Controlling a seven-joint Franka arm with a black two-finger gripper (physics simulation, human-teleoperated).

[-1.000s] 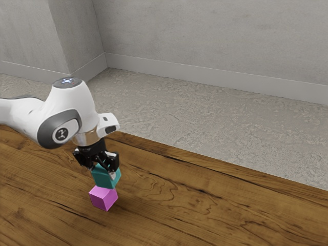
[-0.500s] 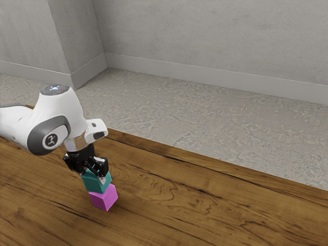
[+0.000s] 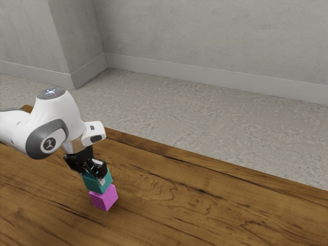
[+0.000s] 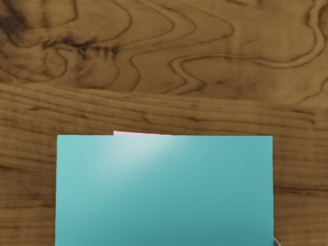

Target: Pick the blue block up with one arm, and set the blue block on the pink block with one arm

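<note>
In the exterior view the blue block [image 3: 98,182], teal in colour, rests on top of the pink block [image 3: 103,198] on the wooden table [image 3: 215,205]. My gripper [image 3: 93,171] reaches down from the exterior view's left, and its black fingers hold the blue block's upper part from two sides. In the wrist view the blue block [image 4: 164,189] lies wide just under my hand. A thin edge of the pink block [image 4: 134,133] peeks out past it.
The table's far edge [image 3: 205,160] runs diagonally behind the stack, with a grey floor [image 3: 205,113] and walls beyond it. Bare wood stretches toward the exterior view's right of the blocks.
My arm carried the blue block down and toward the exterior view's left onto the pink block. Over the last half second it only settled slightly.
</note>
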